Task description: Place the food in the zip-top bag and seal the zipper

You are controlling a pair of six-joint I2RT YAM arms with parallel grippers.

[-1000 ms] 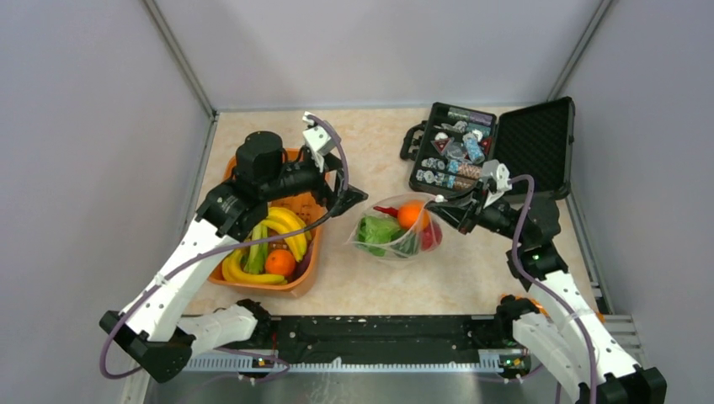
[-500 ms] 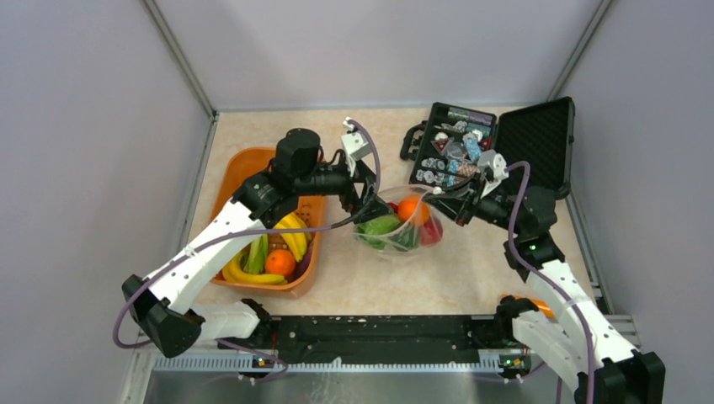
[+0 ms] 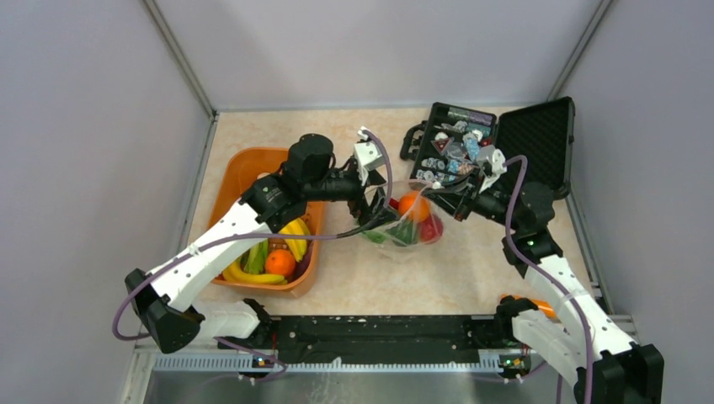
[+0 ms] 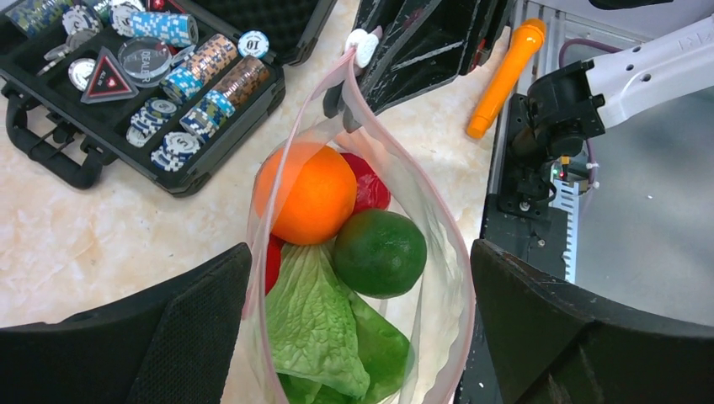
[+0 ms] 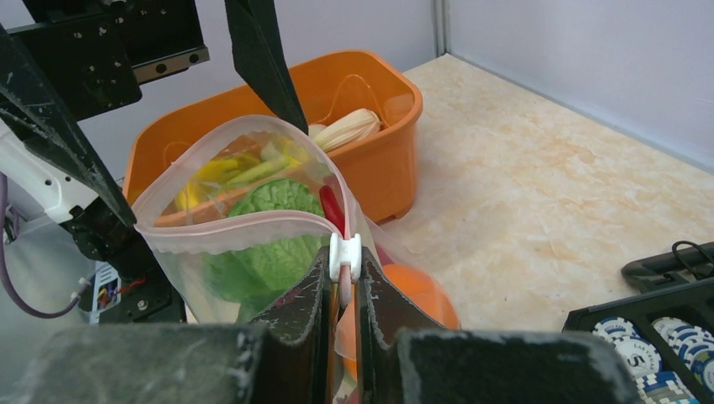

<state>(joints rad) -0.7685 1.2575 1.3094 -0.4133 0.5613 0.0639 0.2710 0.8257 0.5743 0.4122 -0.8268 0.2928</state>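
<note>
Nearest me, the orange tub point(image 3: 244, 168) holds bananas point(image 3: 290, 237) and an orange point(image 3: 279, 263), none of it bagged, but with my empty left gripper coming to the bag's mouth I judge I am in the sealing step. At mid-table the clear bag point(image 4: 438, 252) stands mouth-up, holding another orange point(image 4: 305, 194), a lime point(image 4: 379, 252), lettuce point(image 4: 311, 328) and a red piece point(image 4: 368, 185). My left gripper point(image 4: 360, 252) is spread wide over the mouth and holds nothing. My right gripper point(image 5: 341, 269) is pinched shut on the bag's rim just under the white slider point(image 5: 345, 255), and the zipper point(image 5: 244, 227) gapes open. Beyond lies a black case point(image 3: 539, 143) of chips. Next, my left should grip the bag's rim near the slider while my right keeps the mouth up.
</note>
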